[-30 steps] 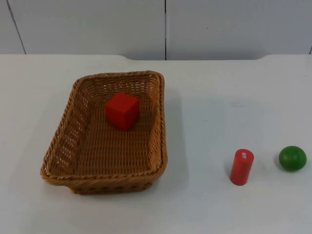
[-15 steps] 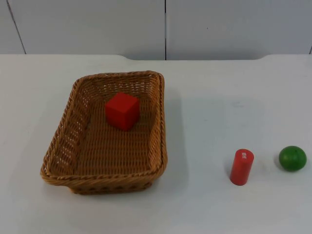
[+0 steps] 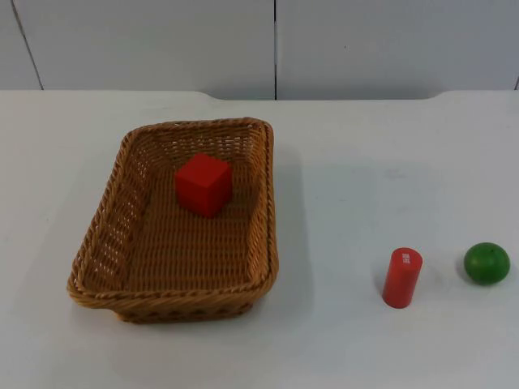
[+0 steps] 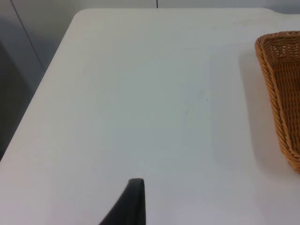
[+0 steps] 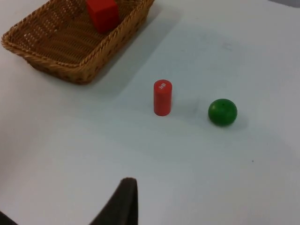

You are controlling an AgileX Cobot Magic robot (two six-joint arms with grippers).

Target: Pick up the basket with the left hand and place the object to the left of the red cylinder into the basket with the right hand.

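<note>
Left gripper (image 4: 134,199): in the left wrist view it hung over bare tabletop (image 4: 140,93) near the left edge, well apart from the basket (image 4: 271,84); you could not tell whether it was spread or closed.
Right gripper (image 5: 124,200): in the right wrist view it hung short of the red cylinder (image 5: 162,97) and the green ball (image 5: 222,112), far from the basket; it was open.
Red cube (image 5: 102,14): in the top view it lay inside the basket, toward the far wall, left of the cylinder.
Progress: judge the cube's placement done; the basket stood on the tabletop, unheld by either gripper.
</note>
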